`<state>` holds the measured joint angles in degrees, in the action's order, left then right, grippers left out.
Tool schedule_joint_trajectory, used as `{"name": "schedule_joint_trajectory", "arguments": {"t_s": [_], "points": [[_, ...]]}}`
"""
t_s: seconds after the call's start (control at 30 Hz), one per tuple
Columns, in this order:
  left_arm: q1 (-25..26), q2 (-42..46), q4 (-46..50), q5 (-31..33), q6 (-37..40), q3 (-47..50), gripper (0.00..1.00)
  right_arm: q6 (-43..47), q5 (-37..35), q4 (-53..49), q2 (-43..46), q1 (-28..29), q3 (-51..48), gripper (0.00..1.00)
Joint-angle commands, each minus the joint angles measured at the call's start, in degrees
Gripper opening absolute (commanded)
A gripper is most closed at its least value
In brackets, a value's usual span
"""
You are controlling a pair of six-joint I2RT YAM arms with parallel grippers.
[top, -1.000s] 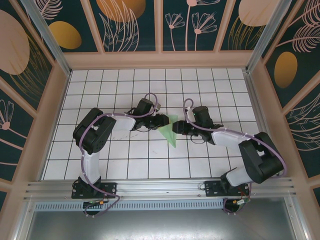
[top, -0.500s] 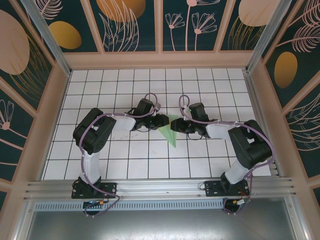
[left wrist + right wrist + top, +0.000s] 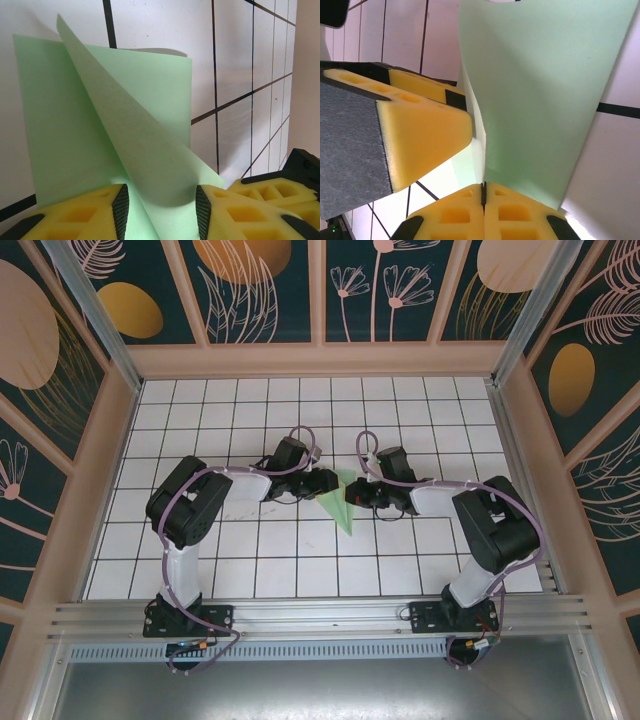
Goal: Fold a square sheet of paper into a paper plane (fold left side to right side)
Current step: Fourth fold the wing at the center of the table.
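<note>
The sheet of paper [image 3: 338, 506] is pale green, folded into a narrow pointed shape, and lies mid-table between both grippers. In the left wrist view one flap of the sheet of paper [image 3: 140, 115] stands up at a slant. My left gripper [image 3: 161, 210] is open, and the flap passes between its yellow fingers [image 3: 100, 215]. The left gripper [image 3: 327, 482] sits at the paper's left edge. My right gripper [image 3: 483, 189] is shut on the raised edge of the sheet of paper [image 3: 545, 90]. It reaches in from the right as the right gripper [image 3: 351, 492]. A left finger [image 3: 420, 127] hangs close beside it.
The floor is white tiles with black grid lines [image 3: 300, 560]. Pink-framed walls [image 3: 320, 360] close in the back and sides. An aluminium rail [image 3: 320, 615] carrying both arm bases runs along the near edge.
My right gripper slid left onto the paper and closed on its raised edge, and the right arm folded inward. The left gripper stayed where it was.
</note>
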<state>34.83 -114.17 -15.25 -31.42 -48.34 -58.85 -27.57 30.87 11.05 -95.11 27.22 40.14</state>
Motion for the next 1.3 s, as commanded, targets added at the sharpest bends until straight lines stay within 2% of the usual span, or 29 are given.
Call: {"name": "schedule_joint_trajectory", "arguments": {"t_s": [0.0, 1.27], "points": [[0.2, -1.3, 4.0, 2.5, 1.4, 0.3, 0.44, 0.8, -2.1, -2.2, -0.6, -0.4, 0.9, 0.0], [0.2, -1.3, 4.3, 2.9, 1.6, 0.5, 0.44, 2.4, -7.0, -4.6, -3.9, -0.9, 1.9, 0.0]]}}
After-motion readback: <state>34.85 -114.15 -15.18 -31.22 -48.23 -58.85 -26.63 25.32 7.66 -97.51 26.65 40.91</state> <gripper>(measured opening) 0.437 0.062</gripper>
